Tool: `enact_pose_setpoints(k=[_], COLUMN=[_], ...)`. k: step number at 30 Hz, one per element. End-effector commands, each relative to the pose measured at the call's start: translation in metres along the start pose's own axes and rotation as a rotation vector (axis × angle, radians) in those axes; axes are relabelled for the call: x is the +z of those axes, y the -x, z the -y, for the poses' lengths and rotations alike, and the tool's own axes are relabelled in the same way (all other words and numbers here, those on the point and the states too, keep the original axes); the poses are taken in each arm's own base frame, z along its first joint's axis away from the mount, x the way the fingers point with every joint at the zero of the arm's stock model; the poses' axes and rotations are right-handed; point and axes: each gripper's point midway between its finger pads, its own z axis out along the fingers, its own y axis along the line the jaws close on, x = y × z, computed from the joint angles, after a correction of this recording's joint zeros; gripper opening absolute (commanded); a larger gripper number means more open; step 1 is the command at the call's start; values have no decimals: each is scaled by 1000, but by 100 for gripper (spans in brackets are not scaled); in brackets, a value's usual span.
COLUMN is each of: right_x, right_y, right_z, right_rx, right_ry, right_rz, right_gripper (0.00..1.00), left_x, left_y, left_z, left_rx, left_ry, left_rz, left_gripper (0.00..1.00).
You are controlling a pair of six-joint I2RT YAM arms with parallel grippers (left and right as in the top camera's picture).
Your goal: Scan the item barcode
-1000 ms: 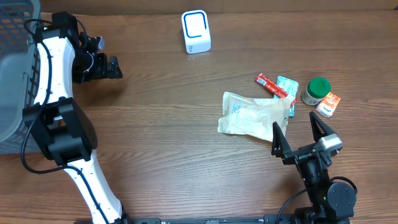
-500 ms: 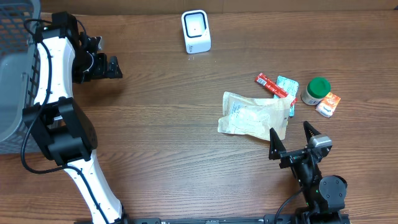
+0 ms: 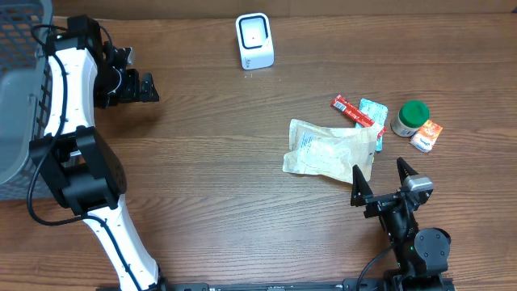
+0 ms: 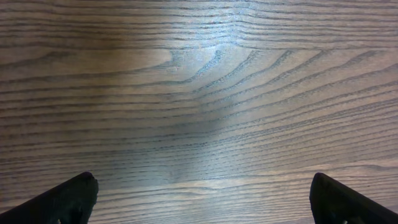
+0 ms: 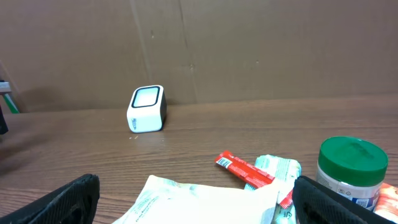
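Table: brown wood grain is seen throughout, with a plain cardboard-coloured wall behind it in the right wrist view.
Pouch: pale and crinkled, laid flat right of the table's centre, just ahead of the right claw.
Scanner: a white scanner with a blue-rimmed window is stood at the far edge, well apart from the pouch.
Red stick: laid at a slant across the teal packet, just beside the pouch's far right corner.
Jar: green-lidded, stood upright, with an orange box just beside it.
Right claw: spread wide, nothing gripped.
Left claw: spread wide over bare table at far left, nothing gripped.
Basket: grey mesh, seen at the left edge.
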Motion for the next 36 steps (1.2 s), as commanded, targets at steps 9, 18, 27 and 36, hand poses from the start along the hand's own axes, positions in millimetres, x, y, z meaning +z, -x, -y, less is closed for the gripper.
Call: enact_pose_setpoints(k=[9,18,27,36], right_x=[0,0,0,0], right_y=[-1,-1,-1,-1], right_z=[4,4,4,4], right_rx=[7,7,7,7], right_ry=[-18,-18,-18,-18], right_rz=[6,7,6,7], right_gripper=[100,100,100,100], left_x=[-15,-15,-15,-42], left_y=[9,9,9,12], left_z=[6,6,6,11], left_rx=[29,29,29,42], left_ry=[-3,-3,-3,8], left_rz=[46,45,46,104], left_gripper=[100,100,100,100])
